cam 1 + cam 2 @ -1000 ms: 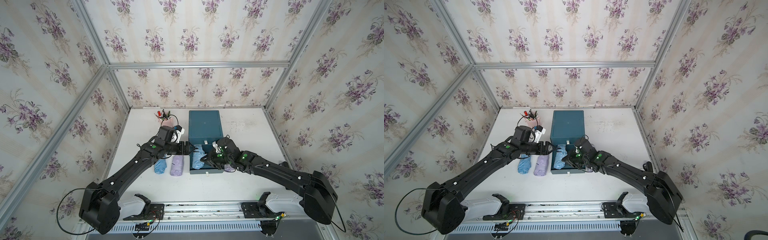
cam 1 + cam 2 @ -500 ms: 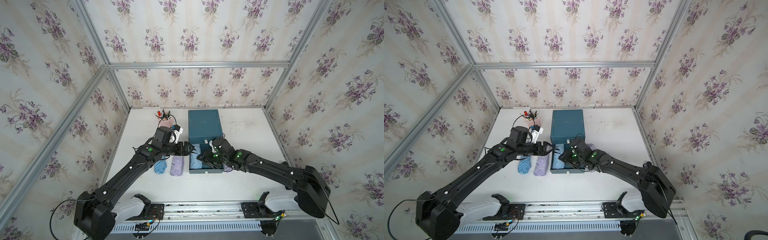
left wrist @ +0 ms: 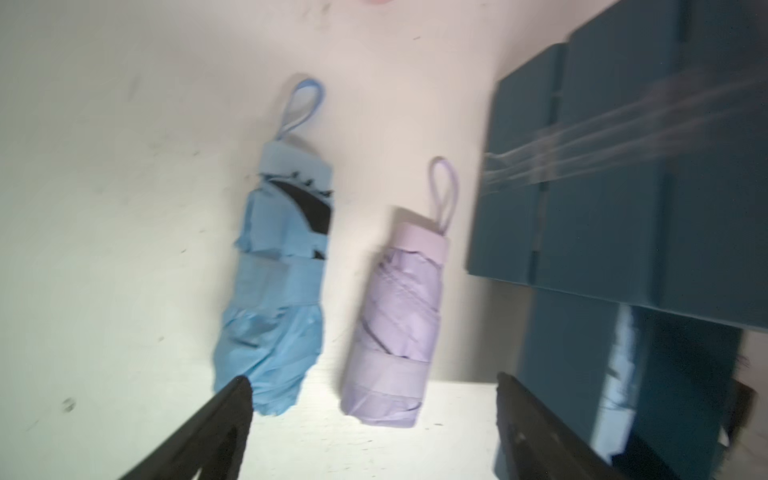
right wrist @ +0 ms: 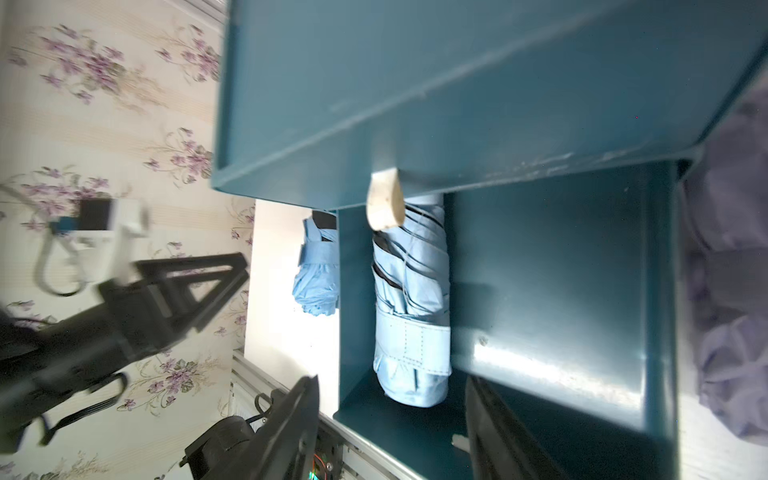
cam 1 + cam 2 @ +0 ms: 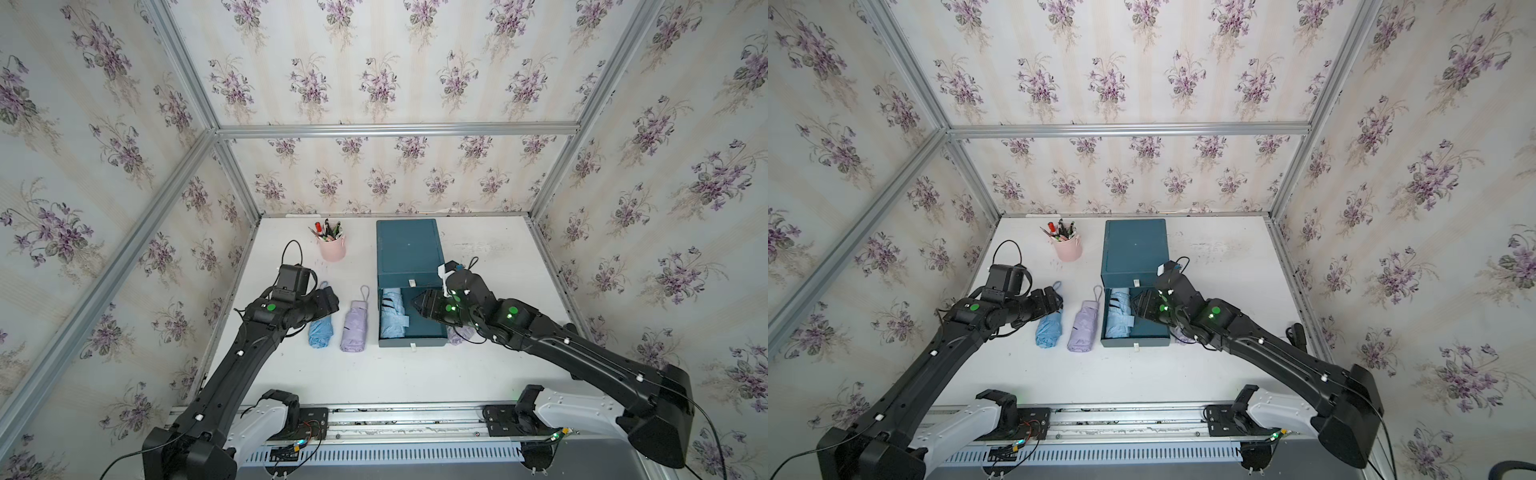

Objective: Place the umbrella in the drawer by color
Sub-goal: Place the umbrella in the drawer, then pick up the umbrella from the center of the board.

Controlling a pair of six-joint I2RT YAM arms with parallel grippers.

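White tabletop (image 5: 374, 374): nearest, the open teal drawer (image 5: 411, 342) holds a pale blue umbrella (image 5: 392, 313) along its left wall, with the right gripper (image 5: 413, 305) spread empty above. Left of it lie a lilac umbrella (image 5: 354, 328) and a blue umbrella (image 5: 321, 332), whose far end sits under the left gripper (image 5: 332, 300), which gapes empty.

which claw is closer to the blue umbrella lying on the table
Left. The left claw hovers open just above the blue umbrella. The right claw is over the open drawer, beyond the lilac umbrella, beside the pale blue umbrella inside.
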